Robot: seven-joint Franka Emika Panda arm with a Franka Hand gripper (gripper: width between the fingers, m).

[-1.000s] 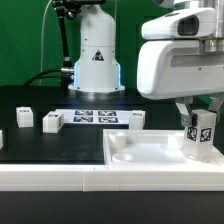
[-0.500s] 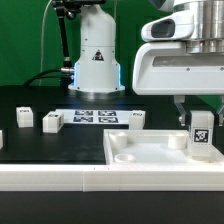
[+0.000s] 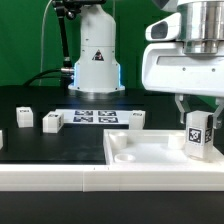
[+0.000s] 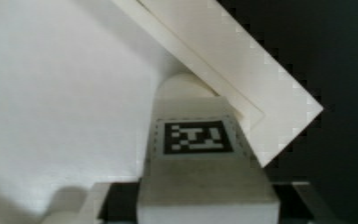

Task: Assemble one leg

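Note:
My gripper (image 3: 198,112) is shut on a white square-sided leg (image 3: 199,136) with a black-and-white tag on its side. It holds the leg upright over the near right part of the large flat white panel (image 3: 150,155). In the wrist view the leg (image 4: 202,150) runs up between my dark fingers (image 4: 123,205), its tag facing the camera, and its far end sits at the panel's corner (image 4: 51,90). I cannot tell whether the leg's end touches the panel.
The marker board (image 3: 95,117) lies at the arm's base. Three more small white legs (image 3: 25,119) (image 3: 53,122) (image 3: 136,118) stand on the black table. Another white piece shows at the exterior view's left edge (image 3: 1,140).
My gripper with the leg turned in place; it still stands where it was a second ago.

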